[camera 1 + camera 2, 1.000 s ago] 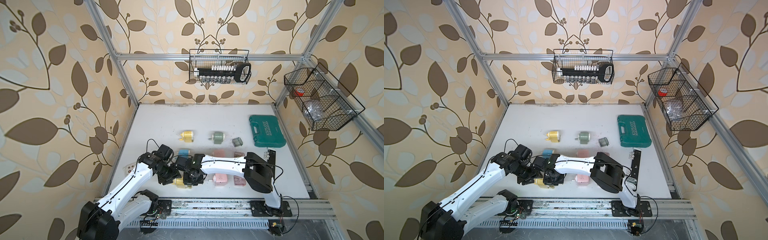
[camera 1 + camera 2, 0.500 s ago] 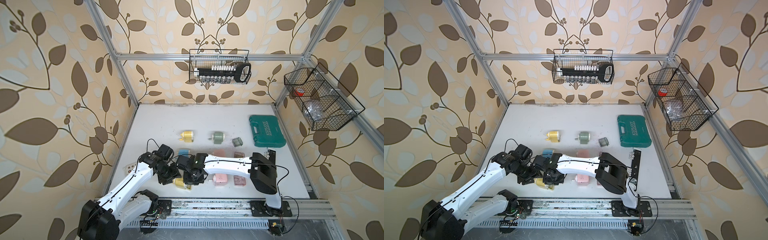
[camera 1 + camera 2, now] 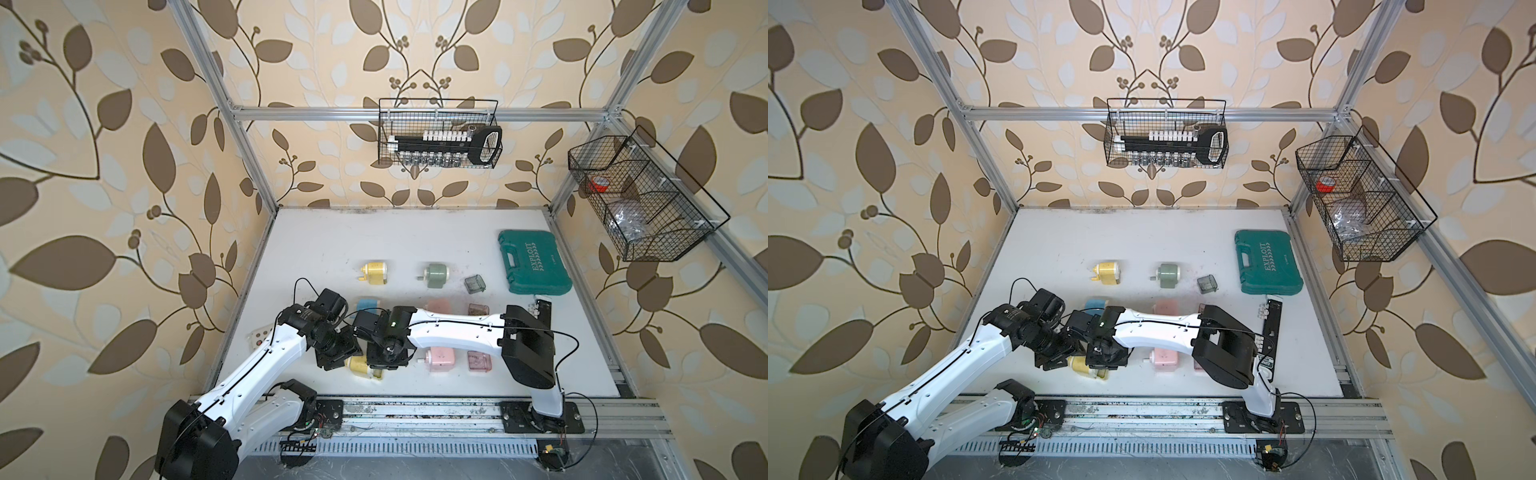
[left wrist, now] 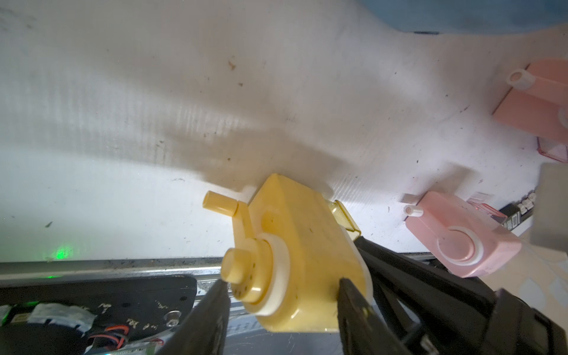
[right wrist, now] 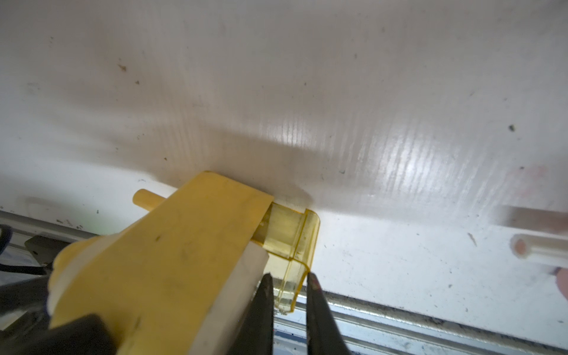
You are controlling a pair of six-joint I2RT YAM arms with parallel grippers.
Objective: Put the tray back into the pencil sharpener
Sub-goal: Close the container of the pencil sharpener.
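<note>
A yellow pencil sharpener (image 3: 359, 365) (image 3: 1080, 365) sits near the table's front edge, between my two grippers. My left gripper (image 4: 282, 282) is shut on the pencil sharpener (image 4: 301, 261): one finger is at the crank knob and the other on the body's far side. The clear yellow tray (image 5: 289, 242) (image 4: 344, 215) is partly inside the sharpener's (image 5: 172, 261) end slot, and about a third sticks out. My right gripper (image 5: 289, 275) pinches the tray's outer end between its narrow fingers. In both top views the two wrists hide most of the grip.
Other sharpeners lie around: yellow (image 3: 374, 273), green (image 3: 436, 275), blue (image 3: 365, 303) and pink (image 3: 440, 359). Loose trays lie at the right: grey (image 3: 475, 284) and pink (image 3: 480, 360). A green case (image 3: 534, 262) lies at the back right. The metal rail (image 3: 415, 411) runs just past the front edge.
Both grippers stay at the yellow sharpener. The right arm's elbow has drifted slightly to the right. Nothing else has visibly moved.
</note>
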